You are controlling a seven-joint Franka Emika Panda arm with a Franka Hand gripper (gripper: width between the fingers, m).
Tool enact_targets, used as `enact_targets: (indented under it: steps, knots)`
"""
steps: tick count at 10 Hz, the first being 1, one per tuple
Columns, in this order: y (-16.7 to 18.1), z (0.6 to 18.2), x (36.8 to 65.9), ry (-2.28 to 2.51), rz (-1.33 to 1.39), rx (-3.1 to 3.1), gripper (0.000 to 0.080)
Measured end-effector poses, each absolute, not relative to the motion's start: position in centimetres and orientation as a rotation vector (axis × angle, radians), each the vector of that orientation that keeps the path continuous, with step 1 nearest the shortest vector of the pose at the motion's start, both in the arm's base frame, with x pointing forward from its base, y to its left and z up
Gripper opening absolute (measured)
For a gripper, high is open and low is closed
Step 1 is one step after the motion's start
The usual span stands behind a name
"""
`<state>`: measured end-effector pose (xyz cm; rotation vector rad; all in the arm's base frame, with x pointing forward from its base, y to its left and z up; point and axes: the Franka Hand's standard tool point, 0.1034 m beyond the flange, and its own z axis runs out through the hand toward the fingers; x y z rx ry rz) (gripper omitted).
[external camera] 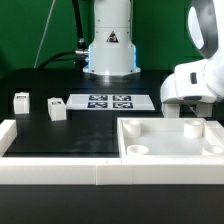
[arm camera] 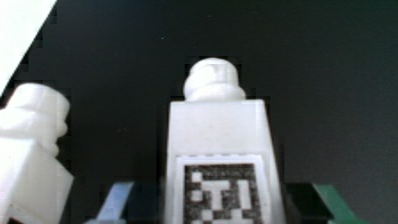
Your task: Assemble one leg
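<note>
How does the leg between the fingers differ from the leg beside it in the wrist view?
The middle leg sits inside the gripper; the side leg lies outside it. The middle leg shows its tag; the side leg shows just a corner of its own, being cut by the frame. Both are white with a rounded peg end.

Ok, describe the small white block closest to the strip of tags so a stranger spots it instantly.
Find the marker board, lying mid-table in front of the robot's base. Just off its end on the exterior view's left stands the leg, a stubby white block. Its twin sits farther left, well away from the board.
</note>
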<state>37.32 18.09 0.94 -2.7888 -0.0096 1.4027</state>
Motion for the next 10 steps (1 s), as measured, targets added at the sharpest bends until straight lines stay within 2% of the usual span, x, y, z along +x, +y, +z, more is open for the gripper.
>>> enact_targets:
  steps: [1,4,5,7,10]
  knots:
    - [17.7,1.9,37.7,-0.016,1.404,-2.784,0.0289]
    - [16.7,7.1,39.4,-0.024,1.385,-2.791,0.0290]
    - [16.7,7.7,39.7,-0.048,1.369,-2.789,0.0290]
    - [16.9,7.2,40.1,-0.044,1.310,-2.811,0.0290]
    - [17.0,7.0,41.3,-0.037,0.964,-2.930,0.0290]
